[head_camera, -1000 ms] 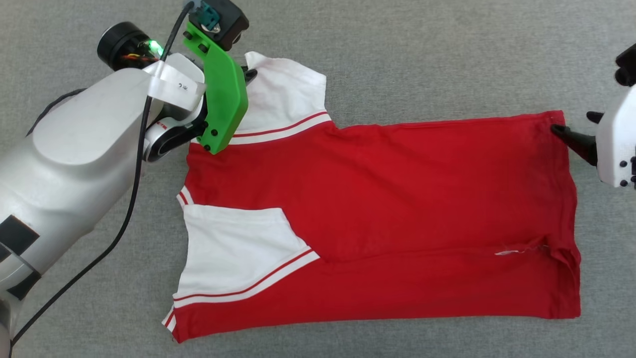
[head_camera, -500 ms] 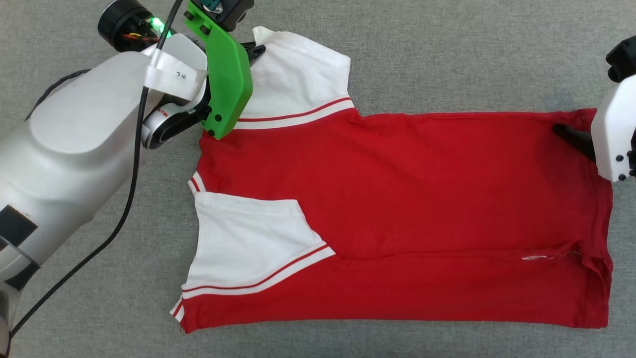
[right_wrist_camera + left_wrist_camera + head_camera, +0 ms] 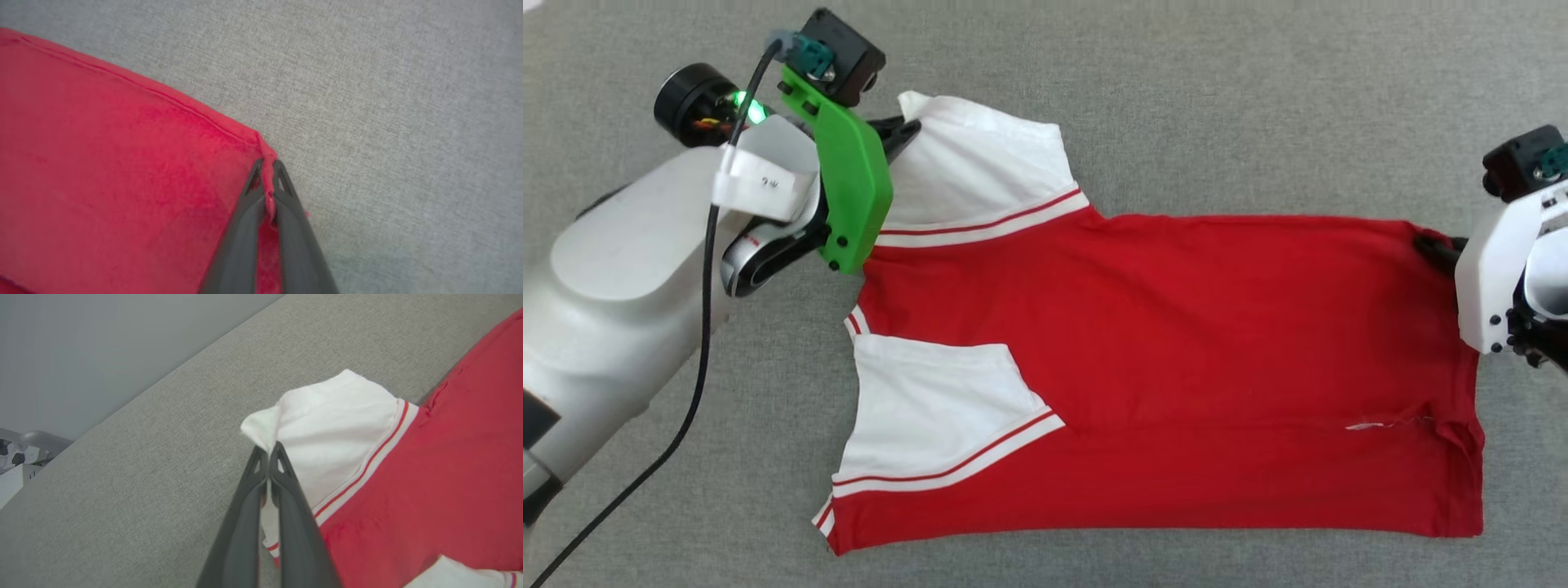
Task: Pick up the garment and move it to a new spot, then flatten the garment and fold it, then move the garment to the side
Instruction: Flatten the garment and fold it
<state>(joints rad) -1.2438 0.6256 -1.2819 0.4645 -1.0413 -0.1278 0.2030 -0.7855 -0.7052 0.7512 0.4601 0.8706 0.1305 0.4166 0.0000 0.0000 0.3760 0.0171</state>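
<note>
The garment (image 3: 1176, 351), a red T-shirt with white striped-trim sleeves, lies spread on the grey cloth surface with its near long side folded over. At the far left, my left gripper (image 3: 907, 131) is shut on the corner of the far white sleeve (image 3: 980, 175); the left wrist view has the white cloth pinched between the fingertips of my left gripper (image 3: 269, 451). My right gripper (image 3: 1427, 245) is shut on the far right hem corner, and the right wrist view shows the red garment (image 3: 102, 171) corner caught between the tips of my right gripper (image 3: 267, 167).
Grey fabric surface (image 3: 1258, 98) runs all round the shirt. My left forearm (image 3: 629, 261) and its black cable (image 3: 698, 351) lie at the left. In the left wrist view the surface's far edge (image 3: 122, 408) meets a grey wall.
My right gripper has shut on the shirt's far right hem corner; it stood open a second ago. The head view has shifted. The left gripper still holds the sleeve corner.
</note>
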